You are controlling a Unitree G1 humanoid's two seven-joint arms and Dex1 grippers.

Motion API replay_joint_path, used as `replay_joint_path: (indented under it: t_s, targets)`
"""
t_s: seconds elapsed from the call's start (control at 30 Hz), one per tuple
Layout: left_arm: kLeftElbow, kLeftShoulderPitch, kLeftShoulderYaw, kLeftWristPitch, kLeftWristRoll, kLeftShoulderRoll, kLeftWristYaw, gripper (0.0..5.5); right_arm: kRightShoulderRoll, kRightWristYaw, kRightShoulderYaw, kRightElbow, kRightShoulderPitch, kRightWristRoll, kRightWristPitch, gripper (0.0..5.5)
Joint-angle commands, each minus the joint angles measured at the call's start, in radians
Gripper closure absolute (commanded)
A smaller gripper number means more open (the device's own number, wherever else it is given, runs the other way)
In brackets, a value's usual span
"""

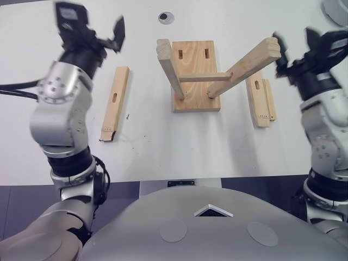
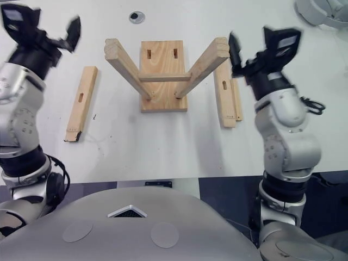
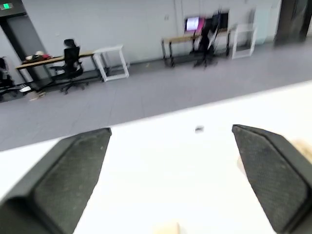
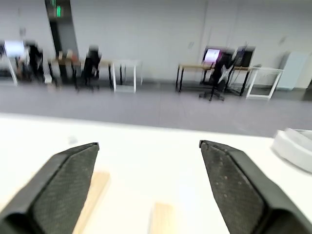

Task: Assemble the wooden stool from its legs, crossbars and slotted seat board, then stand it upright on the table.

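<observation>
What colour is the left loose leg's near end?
Dark, nearly black; the leg itself is pale wood. Best in left eye view.

You see bare, pale, smooth-sanded wood in the seat board [image 1: 196, 103], legs [image 1: 247, 64] and loose piece [image 1: 118, 84], a smooth matt white table [image 1: 163, 149], and finely textured matt black finger pads [image 3: 73, 180].

Round grey disc [image 1: 166, 17] — pale rounded object [image 2: 321, 12] far right.
</observation>
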Motion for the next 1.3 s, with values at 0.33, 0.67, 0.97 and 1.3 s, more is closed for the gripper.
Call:
replay_joint_path:
  t_s: [0.33, 0.67, 0.97, 1.3]
  targets:
    - [-0.023, -0.096, -0.346, 0.064, 0.138, -0.207, 0.095, 0.93, 0.07, -0.016, 0.254, -0.102, -0.089, -0.233, 0.111, 1.66]
    - [0.157, 0.033, -0.29, -0.146, 0.265, 0.11, -0.074, 0.93, -0.067, 0.085, 0.27, 0.053, 0.034, -0.408, 0.038, 1.66]
    - [0.747, -0.165, -0.562, -0.517, 0.369, 0.059, -0.353, 0.93, -0.228, 0.446, 0.548, 0.157, -0.053, -0.548, -0.094, 1.66]
    - [1.426, -0.428, -0.322, -1.294, 0.355, 0.198, -0.269, 0.93, -0.297, 0.668, 0.329, 0.103, 0.05, -0.356, -0.251, 1.66]
